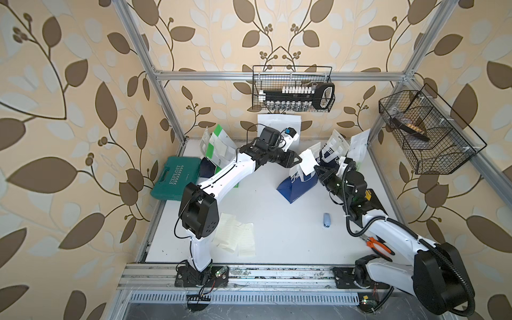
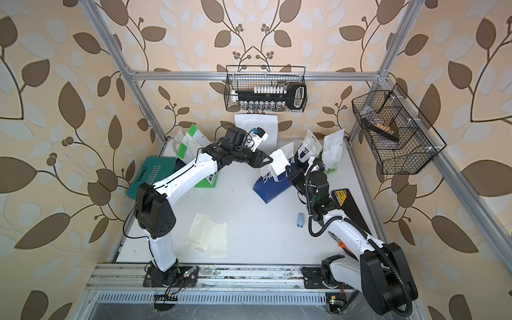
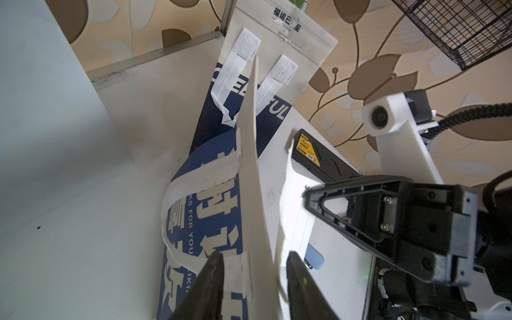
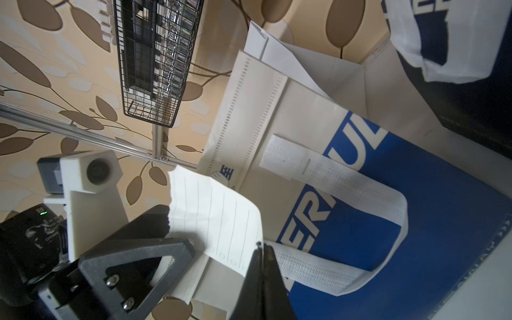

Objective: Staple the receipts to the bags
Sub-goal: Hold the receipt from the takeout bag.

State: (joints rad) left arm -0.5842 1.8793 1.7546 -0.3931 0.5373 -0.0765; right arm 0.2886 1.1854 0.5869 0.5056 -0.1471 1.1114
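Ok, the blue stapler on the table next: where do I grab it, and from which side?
Take the stapler across its two long sides, about mid-length, coming straight down from above. It lies flat on the table with its long axis running front to back and bare surface along both flanks, so fingers should fit either side; its rounded ends would likely slip.

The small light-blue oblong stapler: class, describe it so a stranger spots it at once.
Start at the white tabletop. In front of the blue-and-white paper bag, beside the right arm, lies the small light-blue oblong stapler. It lies alone, smaller than any bag.
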